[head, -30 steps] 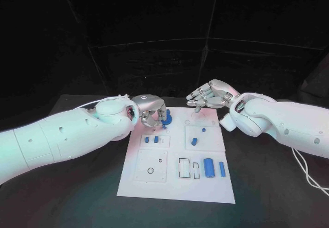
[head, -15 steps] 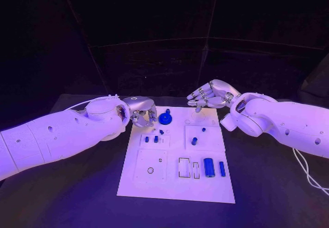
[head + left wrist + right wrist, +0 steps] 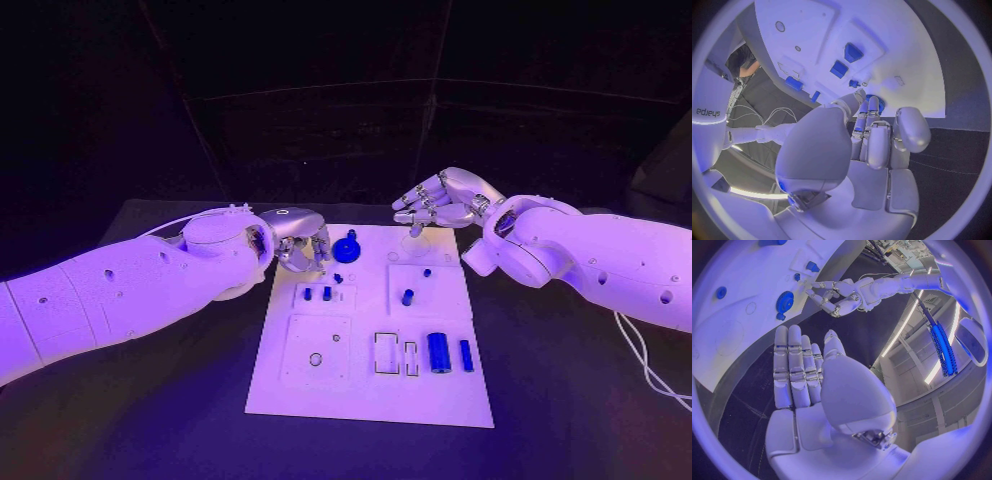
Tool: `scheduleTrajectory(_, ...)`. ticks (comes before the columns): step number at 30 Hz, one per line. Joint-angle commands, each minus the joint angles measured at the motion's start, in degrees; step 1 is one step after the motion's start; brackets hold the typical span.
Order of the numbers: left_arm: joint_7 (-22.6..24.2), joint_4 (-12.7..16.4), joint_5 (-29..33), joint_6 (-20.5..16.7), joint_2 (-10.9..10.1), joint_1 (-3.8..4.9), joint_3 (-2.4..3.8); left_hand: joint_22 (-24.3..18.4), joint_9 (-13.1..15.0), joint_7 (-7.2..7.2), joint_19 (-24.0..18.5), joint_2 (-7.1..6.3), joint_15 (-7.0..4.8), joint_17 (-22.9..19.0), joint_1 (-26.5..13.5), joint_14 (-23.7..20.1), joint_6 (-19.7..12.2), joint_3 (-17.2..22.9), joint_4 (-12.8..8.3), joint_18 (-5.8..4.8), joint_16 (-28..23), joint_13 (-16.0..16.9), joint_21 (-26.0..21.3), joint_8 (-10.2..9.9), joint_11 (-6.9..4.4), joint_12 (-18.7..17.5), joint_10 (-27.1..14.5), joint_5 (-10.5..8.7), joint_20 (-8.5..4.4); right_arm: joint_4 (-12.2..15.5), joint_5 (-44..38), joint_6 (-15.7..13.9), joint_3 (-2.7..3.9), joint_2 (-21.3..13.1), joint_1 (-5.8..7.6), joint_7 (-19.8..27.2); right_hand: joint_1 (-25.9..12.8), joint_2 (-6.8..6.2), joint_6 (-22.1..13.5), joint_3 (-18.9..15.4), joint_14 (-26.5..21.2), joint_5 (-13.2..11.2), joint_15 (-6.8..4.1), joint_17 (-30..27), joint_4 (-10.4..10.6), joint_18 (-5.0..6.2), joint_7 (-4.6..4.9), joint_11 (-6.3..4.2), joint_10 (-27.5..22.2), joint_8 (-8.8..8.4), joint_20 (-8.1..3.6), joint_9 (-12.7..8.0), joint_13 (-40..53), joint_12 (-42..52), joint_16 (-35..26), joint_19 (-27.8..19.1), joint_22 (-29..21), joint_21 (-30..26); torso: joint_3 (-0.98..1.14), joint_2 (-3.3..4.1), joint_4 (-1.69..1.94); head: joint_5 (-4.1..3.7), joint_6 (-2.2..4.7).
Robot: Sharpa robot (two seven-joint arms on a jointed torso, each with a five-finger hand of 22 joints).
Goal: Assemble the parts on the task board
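- The task board (image 3: 368, 390) is being seen in the head view lying flat in the middle of the dark surface (image 3: 577, 400), between the two arms.
- The left hand (image 3: 300, 238) is being held at the board's far left corner, just beside a round blue gear-like part (image 3: 346, 248) that is standing near the board's far edge.
- In the left wrist view, the left hand's fingers (image 3: 869, 131) are being shown lying close together and reaching over the board's edge; whether they are touching the round blue part (image 3: 879, 104) just beyond the fingertips cannot be told, and nothing is being seen clasped in the hand.
- The right hand (image 3: 444, 200) is being held above the far right part of the board, with its fingers curled loosely in the head view.
- In the right wrist view, the right hand's fingers (image 3: 791, 365) are being shown straight and side by side, holding nothing, with the round blue part (image 3: 784, 302) and the left hand (image 3: 839, 295) visible beyond them.
- Further blue parts are being seen in the head view: two small ones (image 3: 317, 294) in a recess on the left, two (image 3: 408, 296) in the recess on the right, and two long upright-lying cylinders (image 3: 438, 352) near the board's near right side.
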Motion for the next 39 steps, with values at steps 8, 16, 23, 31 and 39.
scheduleTrajectory(8,2.6,-0.1,2.4,-1.5,-0.2,0.02,0.04,-2.3,-0.2,0.82,-1.2,-0.8,0.74,-1.7,-1.3,1.2,-1.6,0.1,-0.6,-0.49,-0.7,-0.2,-3.2,-2.0,1.1,-2.2,-2.9,-0.39,0.42,0.2,-0.7,0.3,0.03,0.0,0.09,0.1,0.0,0.36,-0.2,0.0,-0.1,0.3,-0.1,-0.1,-0.4,0.25,-0.03,0.01,-0.3,0.09,0.28,0.0,-0.1,-0.1,-0.3,0.0,-0.1,-0.4,-0.07,-0.02,0.08,-0.12,0.02)
scheduleTrajectory(16,5.4,-1.4,3.6,-0.9,1.4,0.04,-0.16,-6.6,-0.2,0.63,-3.6,-1.89,1.23,-5.7,-2.7,-0.5,-3.1,-3.8,-0.7,0.63,-3.0,0.0,-9.2,-3.5,1.65,-2.6,-6.2,-0.56,1.06,0.1,-0.7,0.4,0.03,0.2,0.09,-0.1,0.0,0.36,-0.2,0.0,-0.1,0.3,-0.1,-0.1,-0.4,0.25,-0.03,0.01,-0.3,0.09,0.28,0.0,-0.1,-0.1,-0.3,0.0,-0.1,-0.4,-0.01,0.02,0.02,-0.12,0.13)
scheduleTrajectory(23,6.4,-2.7,3.5,-0.5,2.7,0.04,-1.25,-6.6,0.1,0.05,-3.6,-0.9,1.24,-5.7,-1.6,-0.6,-1.8,-4.6,-1.3,0.64,-2.9,0.1,-9.4,-3.0,1.64,-1.8,-6.4,-0.44,1.14,0.2,-0.7,0.4,0.03,0.1,0.1,-0.1,0.0,0.36,-0.2,0.0,-0.1,0.3,-0.1,-0.1,-0.4,0.25,-0.03,0.01,-0.3,0.09,0.28,0.0,-0.1,-0.1,-0.3,0.0,-0.1,-0.4,0.0,0.04,-0.01,-0.15,0.13)
scheduleTrajectory(31,6.9,-4.6,1.6,0.5,4.1,0.04,-2.12,-6.4,0.4,-0.5,-3.5,0.66,1.21,-5.7,0.1,-0.7,0.4,-4.0,-2.3,0.61,-2.7,0.1,-9.3,-2.1,1.58,-0.8,-6.3,-0.28,1.12,0.3,-0.7,0.4,0.02,0.1,0.1,-0.2,0.0,0.36,-0.2,0.0,-0.1,0.3,-0.1,-0.1,-0.4,0.25,-0.03,0.01,-0.3,0.09,0.28,0.0,-0.1,-0.1,-0.3,0.0,-0.1,-0.4,-0.04,0.06,-0.03,-0.28,0.0)
scheduleTrajectory(39,7.0,-5.6,-0.6,1.7,5.2,0.04,-2.34,-6.0,0.4,-0.75,-3.3,1.05,1.1,-5.5,0.4,-0.7,1.1,-3.5,-2.7,0.54,-2.4,0.2,-8.9,-1.8,1.42,-0.1,-5.6,-0.29,1.03,0.4,-0.7,0.5,0.02,0.1,0.1,-0.2,0.0,0.36,-0.2,0.0,-0.1,0.3,-0.1,-0.1,-0.4,0.25,-0.03,0.01,-0.3,0.09,0.28,0.0,-0.1,-0.1,-0.3,0.0,-0.1,-0.4,-0.07,0.0,0.04,-0.36,-0.1)
